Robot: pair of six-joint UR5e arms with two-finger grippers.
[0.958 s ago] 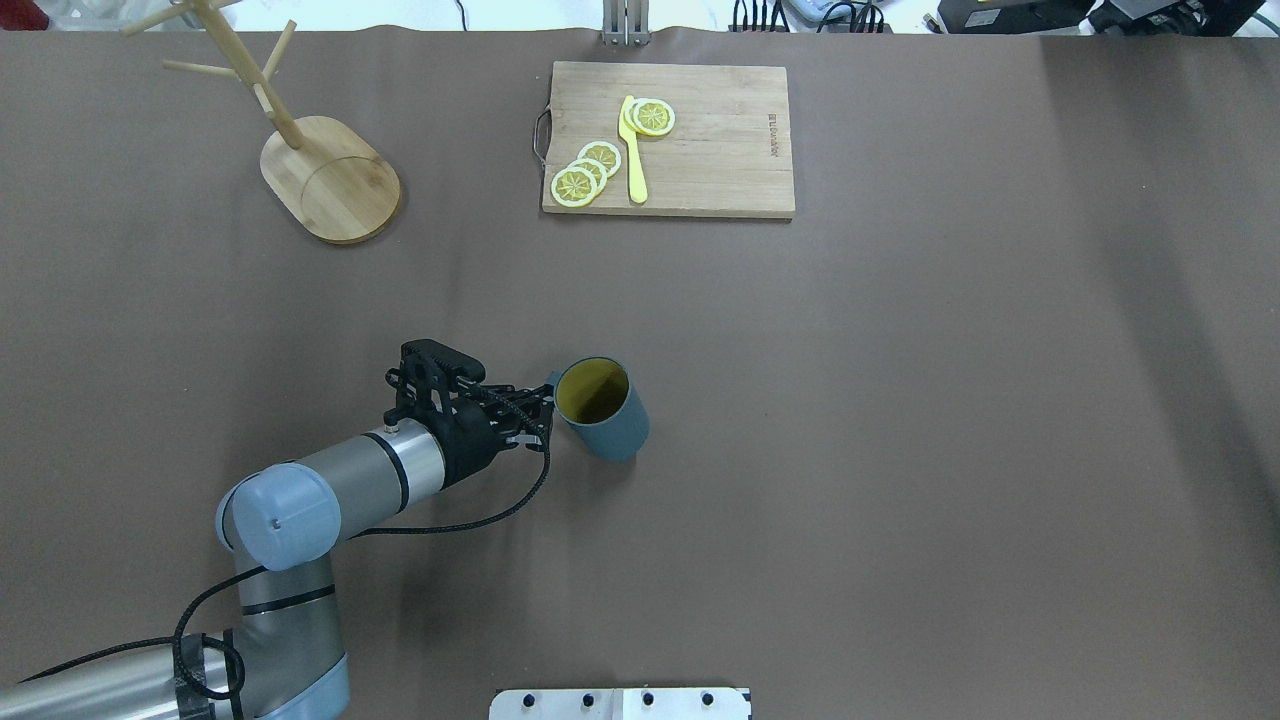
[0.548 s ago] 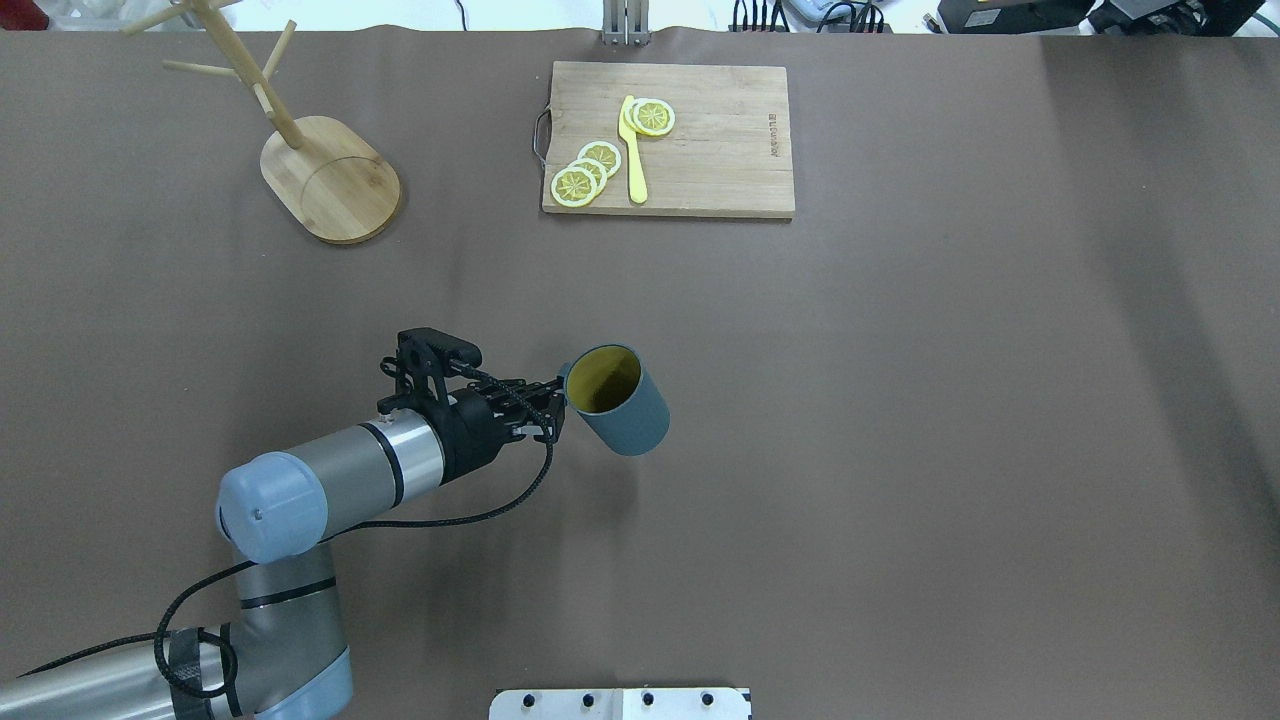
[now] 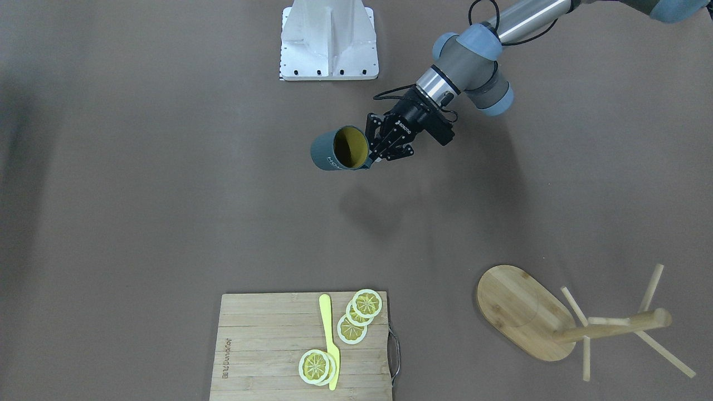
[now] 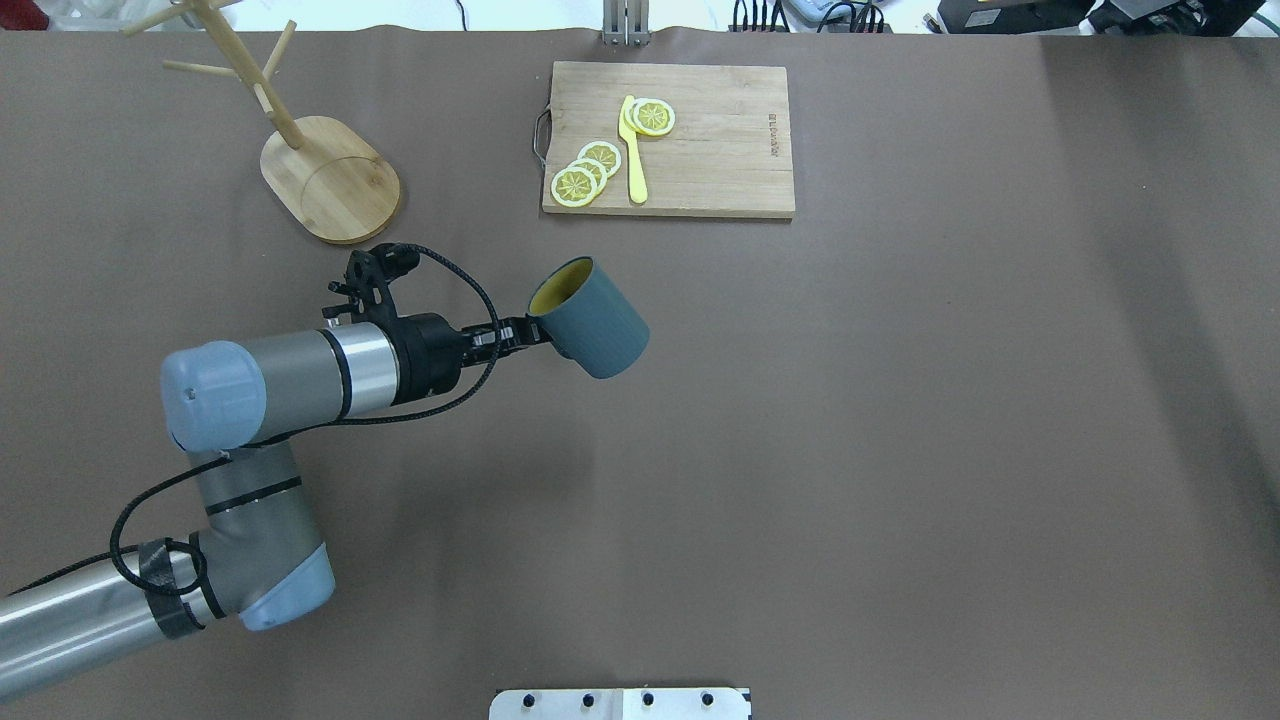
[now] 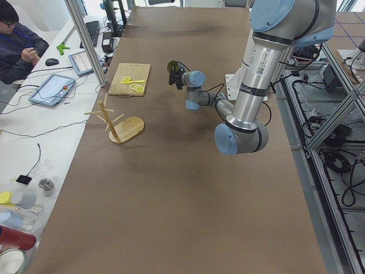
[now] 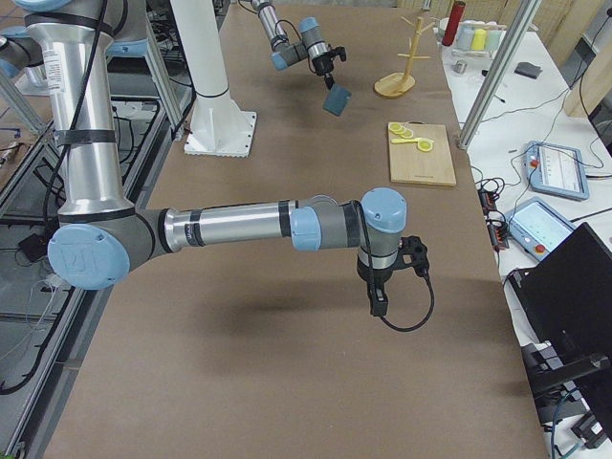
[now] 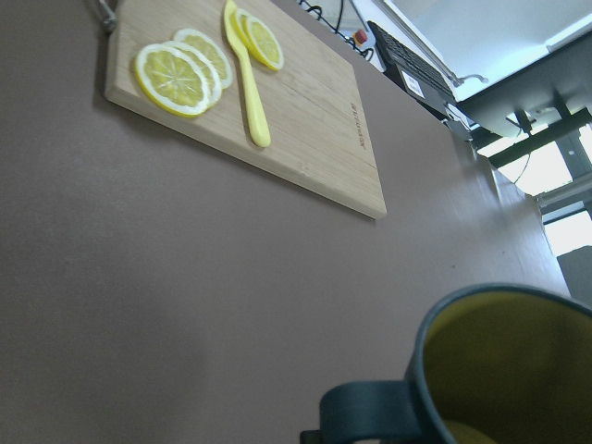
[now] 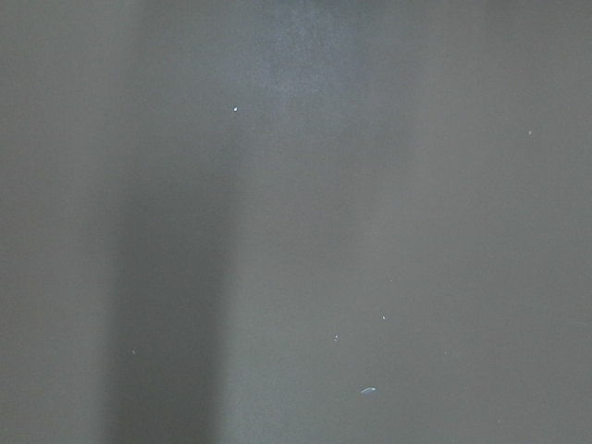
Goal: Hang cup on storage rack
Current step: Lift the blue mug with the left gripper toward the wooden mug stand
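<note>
Blue outside and yellow inside, the cup (image 4: 592, 322) hung tipped in the air over the table, with the left gripper (image 4: 527, 334) pinching its handle, likely so the arm could carry it and turn it toward a peg of the rack (image 4: 330, 180), which stood well apart at ten o'clock from it in the overhead view. A second before, the cup was lower and more upright, nearer six o'clock. The right gripper (image 6: 379, 304) hung far off, and I could not tell if its fingers were spread or pressed together.
</note>
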